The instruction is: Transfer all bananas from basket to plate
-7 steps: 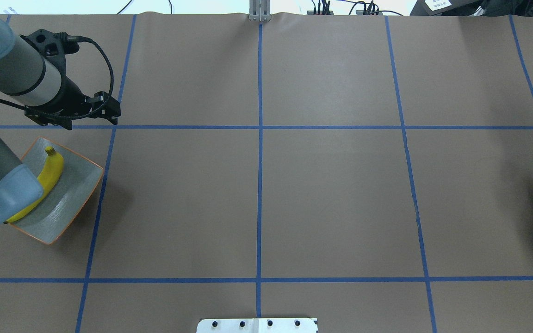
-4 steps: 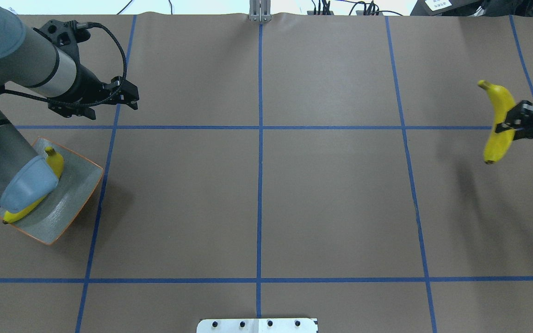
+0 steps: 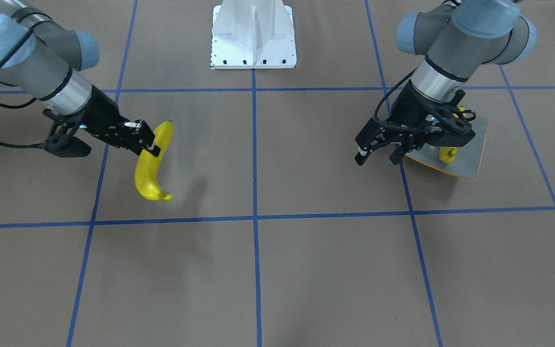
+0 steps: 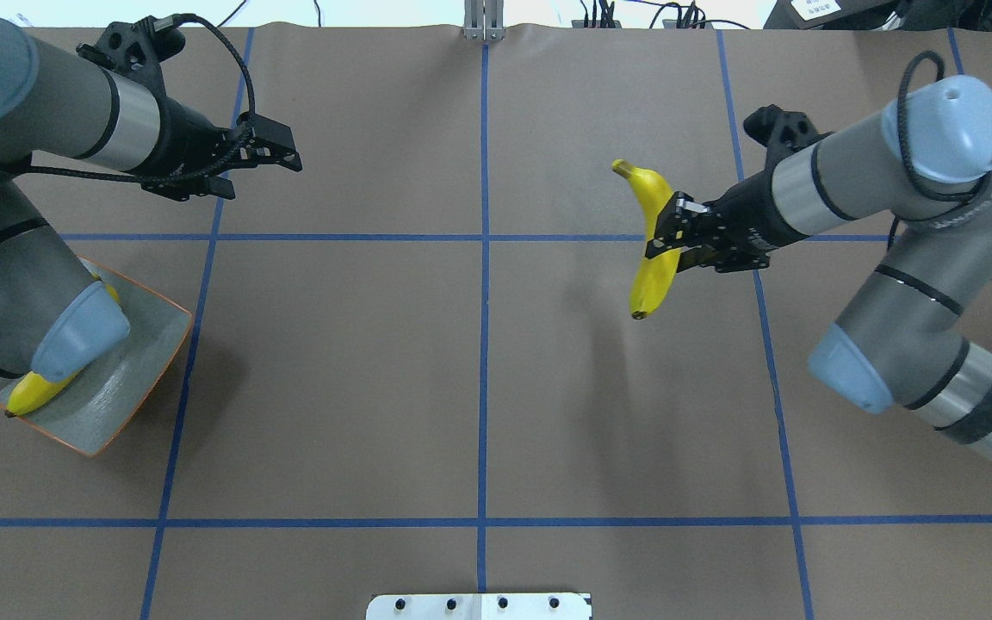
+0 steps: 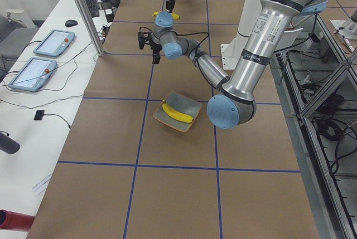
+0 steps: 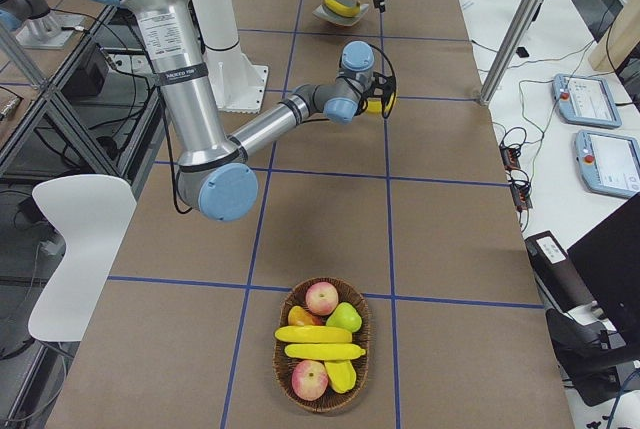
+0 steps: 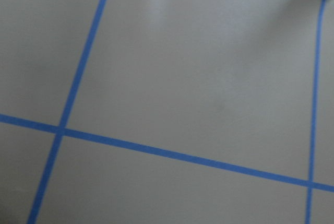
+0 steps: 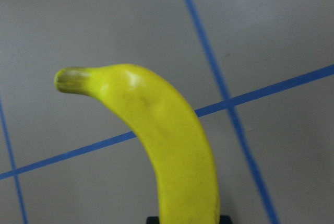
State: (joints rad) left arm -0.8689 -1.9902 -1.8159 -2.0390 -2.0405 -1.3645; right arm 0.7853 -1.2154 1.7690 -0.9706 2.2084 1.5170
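The right gripper (image 4: 665,238) is clenching its two fingers on one banana (image 4: 646,284) at about mid-length and is carrying it clear of the table (image 4: 479,379), out over the right half, between the centre tape line and the next line to the right. The fruit is lying roughly level, its stem end pointing away from the robot, and it is casting a shadow on the brown paper below. In the right wrist view the yellow body is filling the lower middle of the frame, with only crossing blue tape lines behind it. The left gripper (image 4: 283,147) is hovering above the table on the far side of the plate (image 4: 139,375) with its jaws standing apart and nothing between them; its wrist camera is showing mostly paper and tape. The plate is sitting near the left edge of the table, partly covered by the left arm's elbow, and a second banana (image 4: 29,393) is lying on it. In the exterior right view the basket (image 6: 366,349) is resting at the near end of the table, well apart from the plate, and two more bananas (image 6: 320,343) are lying side by side across its middle among two reddish apples and a few other fruits. That is making four bananas in all: one gripped, one on the plate, two in the basket.
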